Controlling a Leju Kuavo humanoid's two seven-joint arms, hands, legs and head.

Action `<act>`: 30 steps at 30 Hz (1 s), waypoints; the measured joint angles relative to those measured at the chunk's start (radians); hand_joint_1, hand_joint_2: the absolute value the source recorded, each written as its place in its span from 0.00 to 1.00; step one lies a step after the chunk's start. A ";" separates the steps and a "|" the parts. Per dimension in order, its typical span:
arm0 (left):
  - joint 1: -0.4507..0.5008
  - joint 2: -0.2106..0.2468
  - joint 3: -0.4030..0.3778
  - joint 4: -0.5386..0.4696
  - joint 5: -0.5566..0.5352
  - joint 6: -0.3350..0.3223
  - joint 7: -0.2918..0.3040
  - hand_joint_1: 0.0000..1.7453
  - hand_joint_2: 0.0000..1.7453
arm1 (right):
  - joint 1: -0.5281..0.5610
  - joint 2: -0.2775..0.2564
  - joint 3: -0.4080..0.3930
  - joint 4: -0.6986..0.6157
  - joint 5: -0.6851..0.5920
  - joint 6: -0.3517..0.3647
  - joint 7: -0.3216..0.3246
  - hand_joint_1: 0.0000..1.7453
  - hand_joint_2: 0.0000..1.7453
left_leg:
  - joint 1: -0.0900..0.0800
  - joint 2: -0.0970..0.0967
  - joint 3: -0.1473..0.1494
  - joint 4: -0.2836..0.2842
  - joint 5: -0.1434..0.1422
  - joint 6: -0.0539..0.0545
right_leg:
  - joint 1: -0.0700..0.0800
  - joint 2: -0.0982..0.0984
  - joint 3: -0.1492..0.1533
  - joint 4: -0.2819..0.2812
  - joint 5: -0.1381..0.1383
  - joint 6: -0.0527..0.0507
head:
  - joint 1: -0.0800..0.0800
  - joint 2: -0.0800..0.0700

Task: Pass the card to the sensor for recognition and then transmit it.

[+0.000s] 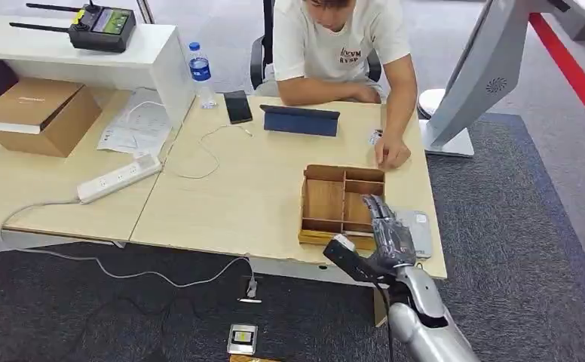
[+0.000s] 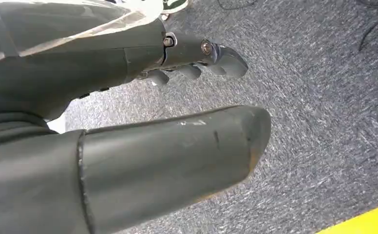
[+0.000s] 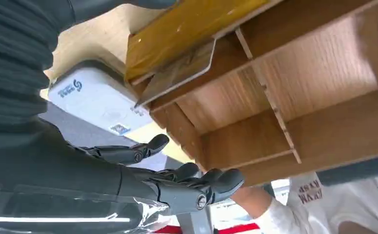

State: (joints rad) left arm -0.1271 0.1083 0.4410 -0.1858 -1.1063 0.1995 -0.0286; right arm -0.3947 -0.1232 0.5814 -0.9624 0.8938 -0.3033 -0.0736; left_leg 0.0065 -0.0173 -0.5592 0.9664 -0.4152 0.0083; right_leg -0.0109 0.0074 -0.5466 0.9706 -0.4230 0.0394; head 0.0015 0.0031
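Observation:
A wooden tray (image 1: 326, 200) with several compartments sits near the table's front edge. My right hand (image 1: 387, 230) hovers over its right compartments with fingers spread and nothing in them. In the right wrist view, the right hand (image 3: 177, 180) is apart from a thin card (image 3: 177, 73) that leans inside a tray (image 3: 318, 73) compartment by its glossy yellow wall. The grey-white sensor box (image 1: 419, 230) lies flat just right of the tray, also the sensor box (image 3: 92, 97). My left hand (image 2: 143, 122) hangs over grey carpet, empty, thumb apart from the fingers.
A person sits at the far side, one hand (image 1: 392, 154) resting on the table just behind the tray beside a small card (image 1: 375, 136). A blue tablet case (image 1: 301, 120), phone (image 1: 237, 106), bottle (image 1: 200, 74) and power strip (image 1: 118, 178) lie further back. A monitor stand (image 1: 455, 139) is at the right.

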 joint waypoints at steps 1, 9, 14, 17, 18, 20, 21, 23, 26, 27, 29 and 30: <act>0.000 0.000 0.000 0.000 0.000 0.000 0.000 0.00 0.00 | 0.000 0.002 0.000 0.008 0.000 0.000 -0.002 0.00 1.00 | 0.000 0.000 0.000 0.000 0.000 0.000 | 0.000 0.000 0.000 0.000 0.000 0.000 | 0.000 0.000; 0.001 -0.002 0.000 0.000 0.002 0.002 0.000 0.00 0.00 | -0.018 0.010 -0.008 0.093 -0.012 -0.038 -0.029 0.00 1.00 | 0.000 0.000 0.000 0.000 0.000 0.000 | 0.000 0.000 0.000 0.000 0.000 0.000 | 0.000 0.000; 0.001 -0.002 0.000 0.000 -0.002 0.003 -0.002 0.00 0.00 | -0.033 0.010 -0.021 0.121 -0.027 -0.035 -0.035 0.00 1.00 | 0.000 0.000 0.000 0.000 0.000 0.000 | 0.000 0.000 0.000 0.000 0.000 0.000 | 0.000 0.000; 0.001 -0.002 0.000 0.000 -0.004 0.002 -0.003 0.00 0.00 | -0.035 0.012 -0.025 0.132 -0.035 -0.033 -0.039 0.00 1.00 | 0.000 0.000 0.000 0.000 0.000 0.000 | 0.000 0.000 0.000 0.000 0.000 0.000 | 0.000 0.000; 0.001 -0.002 0.000 0.000 -0.004 0.002 -0.003 0.00 0.00 | -0.035 0.014 -0.025 0.135 -0.036 -0.033 -0.040 0.00 1.00 | 0.000 0.000 0.000 0.000 0.000 0.000 | 0.000 0.000 0.000 0.000 0.000 0.000 | 0.000 0.000; 0.001 -0.002 0.000 0.000 -0.004 0.003 -0.004 0.00 0.00 | -0.035 0.017 -0.026 0.139 -0.039 -0.032 -0.040 0.00 1.00 | 0.000 0.000 0.000 0.000 0.000 0.000 | 0.000 0.000 0.000 0.000 0.000 0.000 | 0.000 0.000; 0.001 -0.002 0.000 0.000 -0.004 0.003 -0.004 0.00 0.00 | -0.035 0.018 -0.027 0.140 -0.041 -0.032 -0.042 0.00 1.00 | 0.000 0.000 0.000 0.000 0.000 0.000 | 0.000 0.000 0.000 0.000 0.000 0.000 | 0.000 0.000; 0.001 -0.002 0.000 0.000 -0.004 0.003 -0.004 0.00 0.00 | -0.036 0.020 -0.030 0.141 -0.043 -0.032 -0.044 0.00 1.00 | 0.000 0.000 0.000 0.000 0.000 0.000 | 0.000 0.000 0.000 0.000 0.000 0.000 | 0.000 0.000; 0.001 -0.002 0.000 0.000 -0.005 0.003 -0.004 0.00 0.00 | -0.038 0.023 -0.032 0.144 -0.051 -0.029 -0.046 0.00 1.00 | 0.000 0.000 0.000 0.000 0.000 0.000 | 0.000 0.000 0.000 0.000 0.000 0.000 | 0.000 0.000; 0.001 -0.002 0.000 0.000 -0.004 0.003 -0.004 0.00 0.00 | -0.038 0.024 -0.032 0.144 -0.053 -0.028 -0.048 0.00 1.00 | 0.000 0.000 0.000 0.000 0.000 0.000 | 0.000 0.000 0.000 0.000 0.000 0.000 | 0.000 0.000; 0.001 -0.002 0.000 0.000 -0.004 0.003 -0.004 0.00 0.00 | -0.039 0.024 -0.032 0.144 -0.053 -0.026 -0.051 0.00 1.00 | 0.000 0.000 0.000 0.000 0.000 0.000 | 0.000 0.000 0.000 0.000 0.000 0.000 | 0.000 0.000; 0.001 -0.002 0.000 0.000 -0.004 0.003 -0.004 0.00 0.00 | -0.039 0.024 -0.032 0.144 -0.053 -0.025 -0.052 0.00 1.00 | 0.000 0.000 0.000 0.000 0.000 0.000 | 0.000 0.000 0.000 0.000 0.000 0.000 | 0.000 0.000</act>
State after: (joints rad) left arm -0.1258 0.1061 0.4410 -0.1858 -1.1105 0.2029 -0.0324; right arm -0.4339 -0.0992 0.5493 -0.8186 0.8412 -0.3281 -0.1251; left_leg 0.0065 -0.0173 -0.5592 0.9664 -0.4152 0.0080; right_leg -0.0108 0.0074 -0.5467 0.9706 -0.4231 0.0392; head 0.0015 0.0031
